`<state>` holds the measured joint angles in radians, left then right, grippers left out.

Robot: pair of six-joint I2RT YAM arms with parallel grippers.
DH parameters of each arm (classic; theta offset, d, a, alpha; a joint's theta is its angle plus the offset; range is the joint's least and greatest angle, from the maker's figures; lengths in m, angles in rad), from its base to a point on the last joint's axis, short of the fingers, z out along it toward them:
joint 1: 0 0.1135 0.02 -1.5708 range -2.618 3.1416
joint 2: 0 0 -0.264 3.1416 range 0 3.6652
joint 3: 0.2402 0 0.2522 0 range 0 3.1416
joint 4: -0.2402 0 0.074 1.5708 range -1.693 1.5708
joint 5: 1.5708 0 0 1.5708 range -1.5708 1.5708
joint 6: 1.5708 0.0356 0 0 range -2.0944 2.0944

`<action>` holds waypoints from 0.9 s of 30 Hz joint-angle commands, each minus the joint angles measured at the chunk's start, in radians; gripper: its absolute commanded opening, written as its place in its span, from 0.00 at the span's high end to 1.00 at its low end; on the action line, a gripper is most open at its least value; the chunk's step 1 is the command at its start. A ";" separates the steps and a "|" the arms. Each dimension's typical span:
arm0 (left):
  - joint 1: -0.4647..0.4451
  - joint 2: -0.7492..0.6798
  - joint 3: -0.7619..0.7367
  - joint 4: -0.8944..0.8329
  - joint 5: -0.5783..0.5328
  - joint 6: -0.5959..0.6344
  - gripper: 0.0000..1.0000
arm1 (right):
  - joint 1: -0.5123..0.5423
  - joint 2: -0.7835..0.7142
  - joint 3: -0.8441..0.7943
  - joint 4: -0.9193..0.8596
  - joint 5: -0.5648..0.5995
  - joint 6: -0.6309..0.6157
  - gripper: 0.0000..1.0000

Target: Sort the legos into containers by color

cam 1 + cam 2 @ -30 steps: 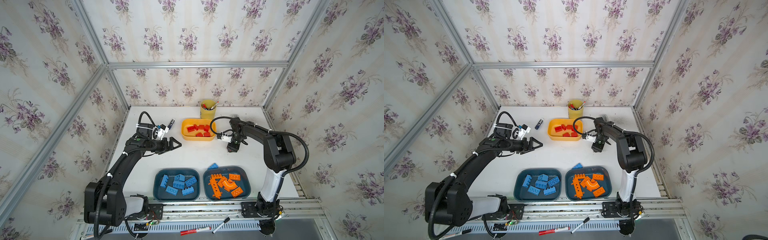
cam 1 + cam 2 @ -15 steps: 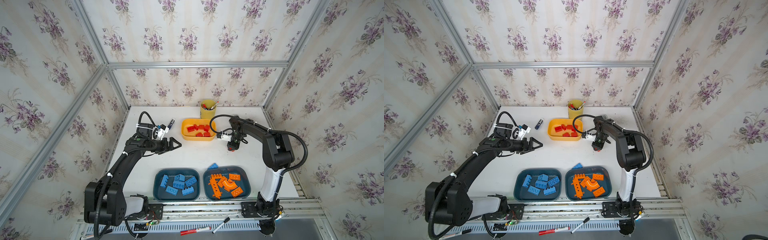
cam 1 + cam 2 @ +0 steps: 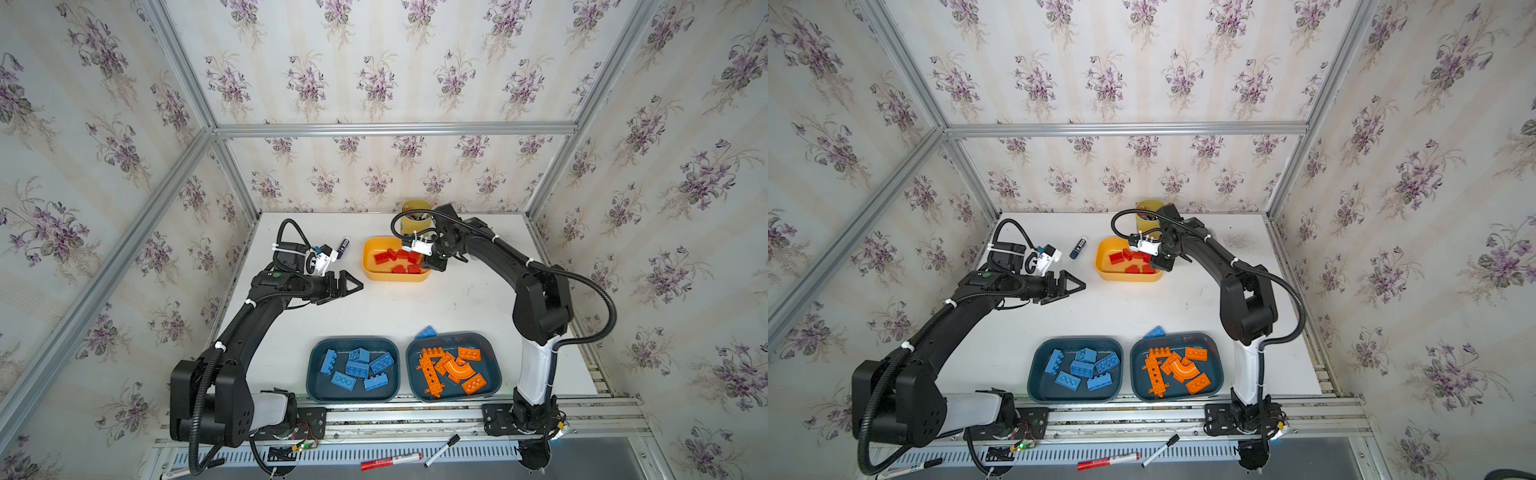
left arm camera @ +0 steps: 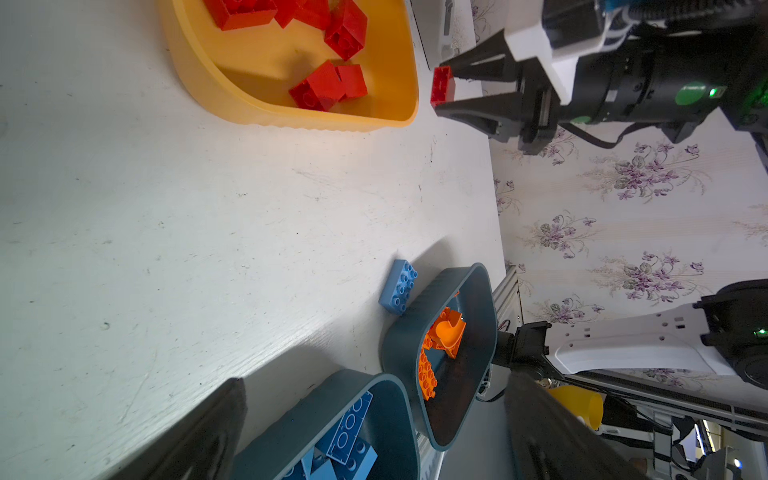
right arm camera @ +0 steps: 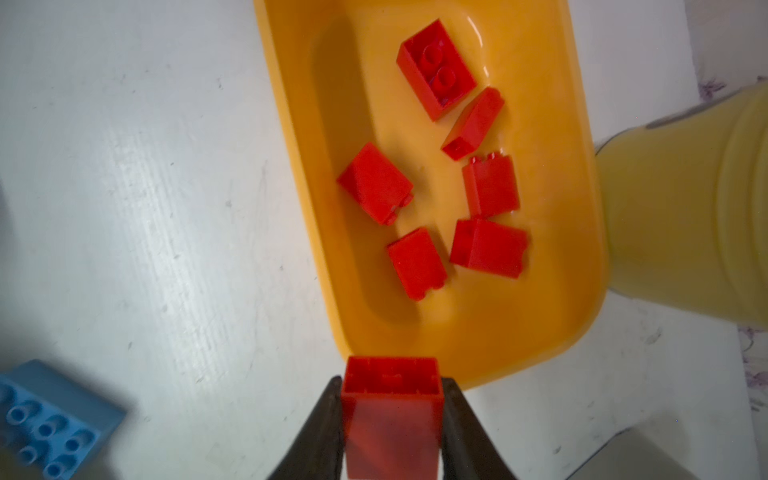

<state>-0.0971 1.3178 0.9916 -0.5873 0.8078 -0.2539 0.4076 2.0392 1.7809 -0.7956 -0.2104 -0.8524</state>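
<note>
Red brick (image 5: 390, 399) (aloft) just beside yellow tub (image 5: 552, 324)

3 tubs: left teal tub (image 3: 311, 374), right teal tub (image 3: 496, 374), yellow tub (image 3: 395, 277). Red bricks (image 5: 436, 68): 7, i.e. 6 in yellow tub + 1 held red brick (image 5: 390, 432) in right gripper (image 5: 390, 380). Blue bricks (image 3: 343, 380): 7, i.e. 6 in left teal tub + 1 loose on counter (image 3: 415, 307). Orange pcs (image 3: 469, 354): approx 6, overlapping, not sure. Pens (image 3: 390, 461) by near rail: 3. Pen cup (image 3: 413, 227): 1. Small blue-capped tube (image 3: 343, 248): 1.
</note>
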 commanded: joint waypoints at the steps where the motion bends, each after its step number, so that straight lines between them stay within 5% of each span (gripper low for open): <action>1: 0.002 -0.006 -0.002 0.005 -0.004 0.010 0.01 | 0.020 0.089 0.117 0.005 0.017 0.019 0.71; 5: 0.002 -0.007 -0.004 0.005 -0.006 0.010 0.01 | 0.035 0.242 0.301 -0.087 0.051 0.001 0.67; 10: 0.004 -0.001 0.004 0.006 -0.048 0.010 0.01 | 0.031 0.271 0.348 -0.090 0.033 0.012 0.37; 14: 0.008 0.021 0.033 0.022 -0.147 -0.021 0.01 | 0.002 0.157 0.220 0.012 -0.047 0.068 0.15; 20: 0.010 0.046 0.039 0.083 -0.581 -0.074 0.01 | -0.109 -0.151 -0.175 0.249 -0.112 0.189 0.11; 27: 0.013 0.055 -0.048 0.294 -1.025 -0.040 0.01 | -0.324 -0.468 -0.653 0.634 -0.098 0.523 0.02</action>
<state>-0.0856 1.3666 0.9604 -0.4183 0.0418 -0.3218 0.1329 1.6310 1.2293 -0.3901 -0.3004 -0.5282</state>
